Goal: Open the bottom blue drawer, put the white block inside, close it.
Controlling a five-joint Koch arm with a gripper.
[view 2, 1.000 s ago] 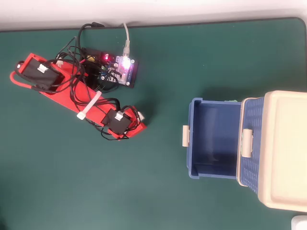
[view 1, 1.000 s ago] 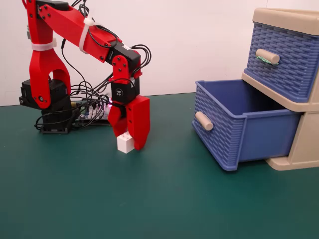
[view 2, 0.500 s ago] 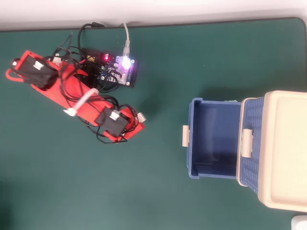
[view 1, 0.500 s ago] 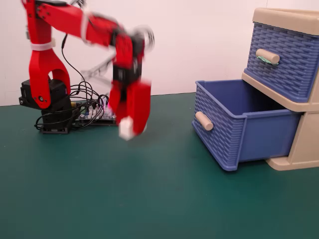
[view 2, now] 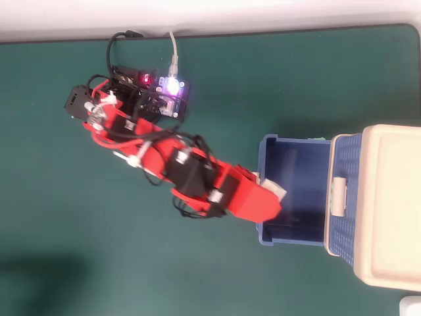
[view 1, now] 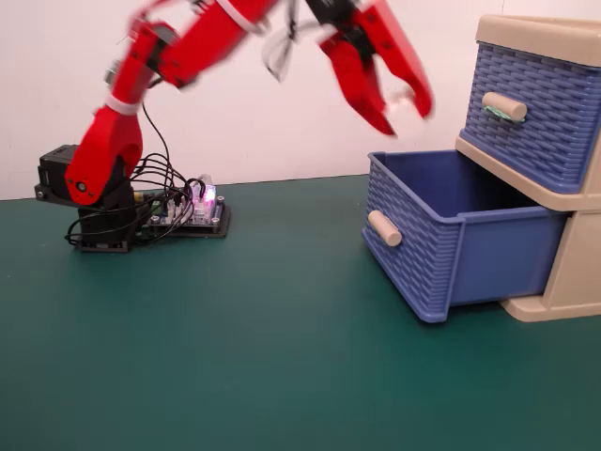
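Observation:
The bottom blue drawer [view 1: 451, 246] stands pulled out of the beige frame [view 1: 571, 272], open and empty inside, its plain beige handle [view 1: 384, 228] facing left. In the overhead view the drawer [view 2: 299, 164] is open to the left of the frame. My red gripper [view 1: 405, 116] hangs above the drawer's front left part, blurred by motion. It is shut on the white block [view 1: 402, 96], which shows between the fingers. In the overhead view the gripper [view 2: 276, 199] is over the drawer's front wall, with the white block [view 2: 275, 190] at its tip.
The upper blue drawer [view 1: 535, 103] is closed; its handle [view 1: 504, 105] has a green smear. The arm's base [view 1: 89, 193] and a lit controller board [view 1: 197, 211] with cables sit at the back left of the green mat [view 1: 263, 357]. A white object [view 2: 412, 306] lies at the overhead view's lower right corner.

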